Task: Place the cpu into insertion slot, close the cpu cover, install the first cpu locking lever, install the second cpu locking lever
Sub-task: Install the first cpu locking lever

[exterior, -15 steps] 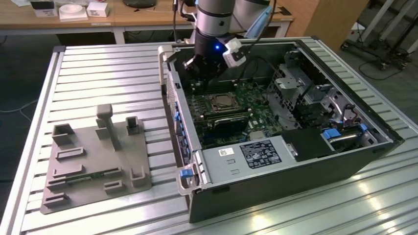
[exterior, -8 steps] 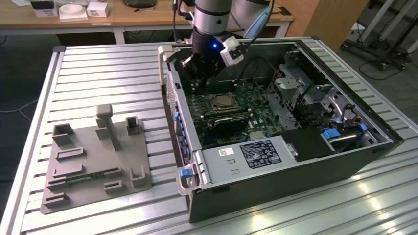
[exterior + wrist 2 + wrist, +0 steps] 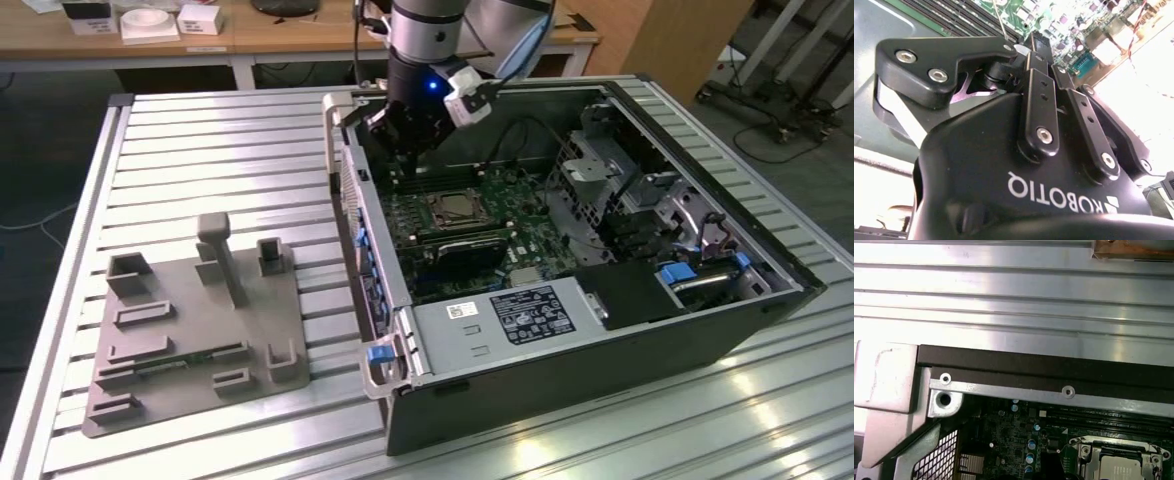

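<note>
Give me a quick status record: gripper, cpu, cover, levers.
gripper: low inside the open computer case, over the memory slots, next to the insertion slot
cpu: seated in the slot, silver top showing
cpu cover: appears to lie flat, framing the cpu
locking levers: cannot tell

Silver-topped cpu flat in insertion slot; silvery cpu cover around it

The slatted metal table bears an open PC case (exterior view's right) and a grey fixture plate on that view's left
</note>
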`<move>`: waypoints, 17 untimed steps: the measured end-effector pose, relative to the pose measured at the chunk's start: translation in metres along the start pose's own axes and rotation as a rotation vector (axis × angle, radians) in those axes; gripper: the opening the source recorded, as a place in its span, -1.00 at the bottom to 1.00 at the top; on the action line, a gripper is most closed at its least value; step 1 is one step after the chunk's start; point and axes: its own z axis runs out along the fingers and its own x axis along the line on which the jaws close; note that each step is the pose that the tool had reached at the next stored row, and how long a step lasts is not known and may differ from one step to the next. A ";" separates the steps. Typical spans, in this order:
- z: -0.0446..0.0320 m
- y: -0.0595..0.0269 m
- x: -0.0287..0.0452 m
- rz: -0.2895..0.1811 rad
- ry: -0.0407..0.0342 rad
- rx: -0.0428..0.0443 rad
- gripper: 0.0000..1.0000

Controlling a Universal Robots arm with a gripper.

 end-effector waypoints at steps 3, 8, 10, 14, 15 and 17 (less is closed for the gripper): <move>0.0001 0.0033 0.0011 -0.001 -0.0005 0.0002 -0.80; 0.0002 0.0069 0.0032 -0.002 -0.0008 0.0002 -0.80; 0.0002 0.0077 0.0034 -0.002 -0.0013 0.0002 -0.80; 0.0002 0.0087 0.0032 -0.005 -0.0018 0.0003 -0.80; 0.0002 0.0088 0.0029 -0.005 -0.0017 0.0003 -0.80; 0.0003 0.0089 0.0020 -0.005 -0.0018 0.0002 -0.80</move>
